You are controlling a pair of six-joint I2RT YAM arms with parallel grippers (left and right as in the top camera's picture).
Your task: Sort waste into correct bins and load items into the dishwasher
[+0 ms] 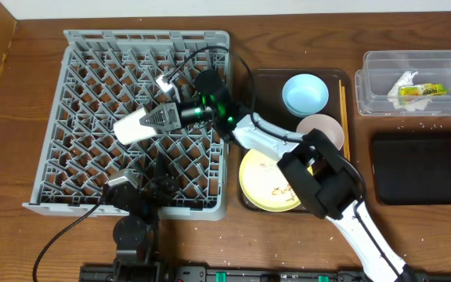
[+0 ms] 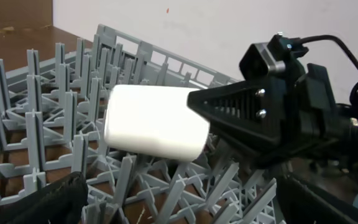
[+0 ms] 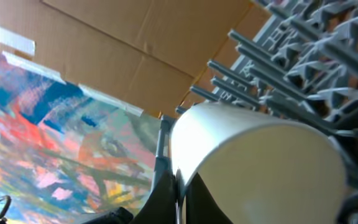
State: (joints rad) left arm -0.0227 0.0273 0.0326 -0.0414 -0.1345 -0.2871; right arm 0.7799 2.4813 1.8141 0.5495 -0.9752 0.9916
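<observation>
My right gripper (image 1: pixel 156 119) is shut on the rim of the small white cup (image 1: pixel 134 125), held on its side over the pegs of the grey dish rack (image 1: pixel 92 59). The cup also shows in the left wrist view (image 2: pixel 155 123) and the right wrist view (image 3: pixel 260 168), its rim pinched between the right fingers (image 3: pixel 180 193). My left gripper (image 1: pixel 149 188) is low at the rack's front edge, open and empty, its fingers (image 2: pixel 179 205) among the pegs. The light-blue bowl (image 1: pixel 304 93), pink-white bowl (image 1: pixel 322 129), yellow plate (image 1: pixel 266 182) and chopsticks (image 1: pixel 343 110) sit on the brown tray (image 1: pixel 266 76).
The clear tub (image 1: pixel 382 63) at the far right holds the white napkin (image 1: pixel 404 81) and the yellow-green wrapper (image 1: pixel 423 90). The black tub (image 1: pixel 421 168) stands just in front of it. Whitish crumbs (image 1: pixel 413 125) lie between the two tubs. The right arm crosses over the tray.
</observation>
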